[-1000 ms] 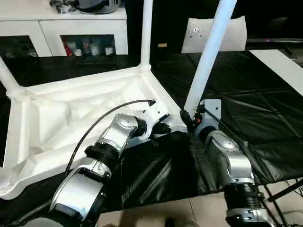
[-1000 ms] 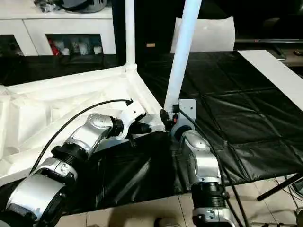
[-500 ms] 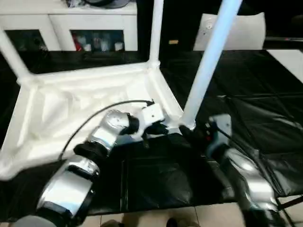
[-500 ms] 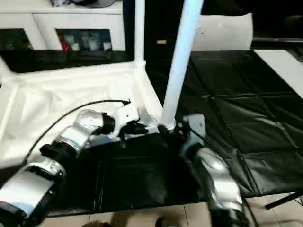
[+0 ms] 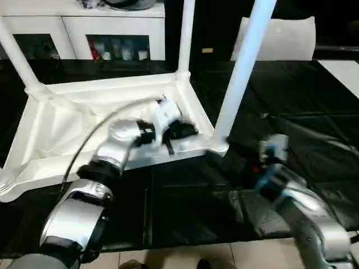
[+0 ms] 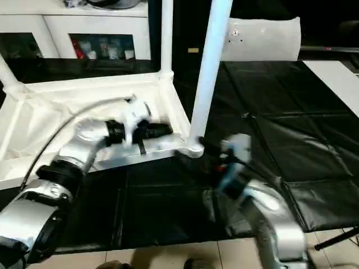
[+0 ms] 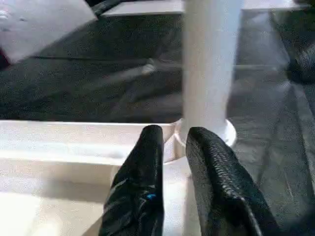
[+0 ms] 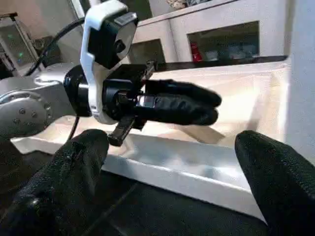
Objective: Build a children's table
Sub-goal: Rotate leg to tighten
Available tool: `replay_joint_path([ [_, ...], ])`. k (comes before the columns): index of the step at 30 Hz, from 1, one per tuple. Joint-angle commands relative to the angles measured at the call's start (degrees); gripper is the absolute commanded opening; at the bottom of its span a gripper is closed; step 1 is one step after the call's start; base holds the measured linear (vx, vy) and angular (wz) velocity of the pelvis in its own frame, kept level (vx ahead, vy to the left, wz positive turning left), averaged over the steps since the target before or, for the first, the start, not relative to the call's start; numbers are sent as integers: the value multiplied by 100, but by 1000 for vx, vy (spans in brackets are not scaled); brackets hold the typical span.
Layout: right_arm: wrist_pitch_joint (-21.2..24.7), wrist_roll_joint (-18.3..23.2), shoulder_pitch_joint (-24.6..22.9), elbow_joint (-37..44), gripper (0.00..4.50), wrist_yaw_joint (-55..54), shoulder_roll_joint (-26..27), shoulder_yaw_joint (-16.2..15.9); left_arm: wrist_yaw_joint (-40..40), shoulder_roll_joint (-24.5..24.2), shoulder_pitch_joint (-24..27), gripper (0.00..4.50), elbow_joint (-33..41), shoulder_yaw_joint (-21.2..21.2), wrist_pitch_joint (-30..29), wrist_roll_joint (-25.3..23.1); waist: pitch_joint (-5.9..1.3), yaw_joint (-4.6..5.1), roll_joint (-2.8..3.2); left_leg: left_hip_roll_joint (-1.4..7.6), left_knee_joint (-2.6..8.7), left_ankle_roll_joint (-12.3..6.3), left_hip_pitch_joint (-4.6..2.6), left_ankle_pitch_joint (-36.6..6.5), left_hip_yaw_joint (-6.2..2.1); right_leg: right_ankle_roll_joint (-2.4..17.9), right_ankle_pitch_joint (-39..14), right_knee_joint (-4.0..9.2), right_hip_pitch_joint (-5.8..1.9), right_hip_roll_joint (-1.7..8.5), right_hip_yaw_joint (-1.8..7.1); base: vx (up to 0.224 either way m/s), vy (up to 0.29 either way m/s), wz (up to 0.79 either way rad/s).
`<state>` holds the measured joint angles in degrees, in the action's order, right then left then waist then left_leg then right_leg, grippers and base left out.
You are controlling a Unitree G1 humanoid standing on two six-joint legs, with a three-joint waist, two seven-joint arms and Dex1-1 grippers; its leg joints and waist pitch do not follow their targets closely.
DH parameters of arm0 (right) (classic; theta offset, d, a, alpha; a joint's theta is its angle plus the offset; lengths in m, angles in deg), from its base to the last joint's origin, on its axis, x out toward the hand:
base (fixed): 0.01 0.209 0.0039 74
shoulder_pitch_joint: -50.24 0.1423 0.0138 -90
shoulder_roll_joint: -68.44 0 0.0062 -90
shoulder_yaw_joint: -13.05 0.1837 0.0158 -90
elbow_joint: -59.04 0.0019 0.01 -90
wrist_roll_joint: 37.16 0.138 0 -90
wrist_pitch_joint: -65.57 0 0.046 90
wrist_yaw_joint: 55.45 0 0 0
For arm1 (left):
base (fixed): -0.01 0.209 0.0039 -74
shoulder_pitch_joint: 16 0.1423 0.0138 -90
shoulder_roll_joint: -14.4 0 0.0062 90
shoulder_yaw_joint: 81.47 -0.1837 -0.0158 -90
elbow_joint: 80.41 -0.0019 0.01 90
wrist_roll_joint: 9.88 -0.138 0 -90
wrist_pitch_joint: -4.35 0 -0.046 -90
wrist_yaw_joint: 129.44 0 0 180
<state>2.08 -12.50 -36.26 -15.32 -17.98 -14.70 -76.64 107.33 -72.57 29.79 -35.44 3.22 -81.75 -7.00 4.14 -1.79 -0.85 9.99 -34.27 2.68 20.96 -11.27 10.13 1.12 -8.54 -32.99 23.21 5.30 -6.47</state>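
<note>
Our left hand (image 7: 173,137) is hovering over the rim of the tabletop (image 5: 112,87), its two black fingers standing only narrowly apart with nothing between them. Just beyond their tips, the leg (image 5: 241,67) is rising from the socket at the tabletop's near right corner. Our right hand (image 8: 172,147) is hanging just off that same corner, above the black-covered counter (image 5: 291,112). Its fingers are spread wide and are gripping nothing.

The tabletop is lying underside up on the left half of the counter. Two more legs are standing in it: the far right leg (image 5: 187,33) and the far left leg (image 5: 17,56). The near left socket (image 5: 4,184) is looking empty to us.

What we are worrying about first is the near right leg. No hand is holding it, and we cannot tell from here whether it is seated fully in its socket. With both hands this near its foot, a careless swing of either forearm could be knocking it askew or out.

The left fingers are sitting clear above the rim. If they are lowered against it and then pulled away level, they may be catching the rim and dragging the tabletop across the slick, wrinkled cover.

The near left corner is lying close to the counter's near left edge, so a drag that way could be tipping the whole piece off, legs and all.
</note>
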Motion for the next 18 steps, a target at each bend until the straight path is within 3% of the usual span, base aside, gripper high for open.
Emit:
replay_joint_path([
  [1,98,44,238,118,450,-280,140,-64,-118,-202,454,132,715,206,-591,170,-417,-5,19,359,465,-192,-31,-1225,-139,973,-2100,415,-301,432,356,0,0,0],
  [3,118,38,318,111,450,-390,205,-79,-143,-306,676,137,1056,255,-816,221,-439,14,22,393,471,-114,-53,-1178,-145,1052,-1840,350,-293,436,375,0,0,0],
  [4,134,22,492,70,450,-578,356,-92,-181,-581,1276,158,1905,414,-1323,349,-433,61,34,419,500,-70,-9,-1127,-159,1127,-1640,290,-316,445,390,0,0,0],
  [5,137,19,522,61,450,-616,380,-92,-185,-636,1395,158,2072,441,-1409,371,-411,78,35,383,502,-94,-14,-1178,-129,1070,-1775,341,-282,399,380,0,0,0],
  [6,147,16,622,30,450,-707,448,-96,-161,-820,1817,168,2656,529,-1668,457,-437,55,61,400,469,-21,-100,-1233,-133,1108,-1792,310,-257,433,399,0,0,0],
  [7,173,-5,741,-48,450,-769,511,-127,-79,-1035,2330,175,3352,636,-1893,583,-414,85,47,401,489,-27,-62,-1190,-119,1082,-1767,319,-251,395,402,0,0,0],
  [8,173,-5,741,-48,450,-769,511,-127,-79,-1035,2330,188,3352,636,-1893,583,-414,85,47,401,489,-27,-62,-1190,-119,1082,-1767,319,-251,395,402,0,0,0],
  [9,178,-18,778,-89,450,-780,521,-133,-67,-1091,2476,188,3555,662,-1964,617,-400,81,73,378,485,-28,-109,-1295,-97,1046,-1842,342,-210,354,403,0,0,0],
  [10,147,-134,914,-284,450,-816,556,-223,8,-1268,2932,202,4229,756,-2248,765,-385,57,63,388,494,0,-106,-1349,-102,1041,-1880,333,-214,365,411,0,0,0],
  [11,147,-134,914,-284,450,-816,556,-223,8,-1268,2932,213,4229,756,-2248,765,-380,55,67,397,517,31,-78,-1331,-122,1039,-1874,317,-240,368,409,0,0,0],
  [12,130,-203,997,-399,450,-851,575,-277,-19,-1343,3155,219,4583,812,-2445,831,-357,64,50,385,528,23,-78,-1403,-98,992,-1964,356,-215,341,413,0,0,0],
  [13,102,-336,1159,-624,450,-928,620,-368,-94,-1399,3501,224,5150,916,-2754,1002,-350,57,83,384,524,139,-116,-1623,-111,984,-2087,331,-190,344,421,0,0,0],
  [14,78,-501,1367,-907,450,-1046,671,-455,-233,-1436,3851,230,5705,988,-3087,1097,-310,104,55,376,562,188,-58,-1755,-124,947,-2262,353,-218,338,423,0,0,0],
  [15,78,-501,1367,-907,450,-1046,671,-455,-233,-1436,3851,238,5705,988,-3087,1097,-329,111,61,372,544,222,-70,-1808,-138,930,-2339,338,-220,346,423,0,0,0],
  [16,62,-729,1669,-1356,450,-1283,737,-548,-459,-1528,4318,247,6352,995,-3541,1120,-328,122,90,362,515,267,-139,-1944,-116,891,-2474,358,-149,338,449,0,0,0],
  [18,54,-841,1810,-1583,450,-1403,769,-582,-536,-1564,4519,266,6577,980,-3702,1088,-294,207,51,339,540,255,-62,-2010,-138,858,-2627,381,-191,320,445,0,0,0],
])
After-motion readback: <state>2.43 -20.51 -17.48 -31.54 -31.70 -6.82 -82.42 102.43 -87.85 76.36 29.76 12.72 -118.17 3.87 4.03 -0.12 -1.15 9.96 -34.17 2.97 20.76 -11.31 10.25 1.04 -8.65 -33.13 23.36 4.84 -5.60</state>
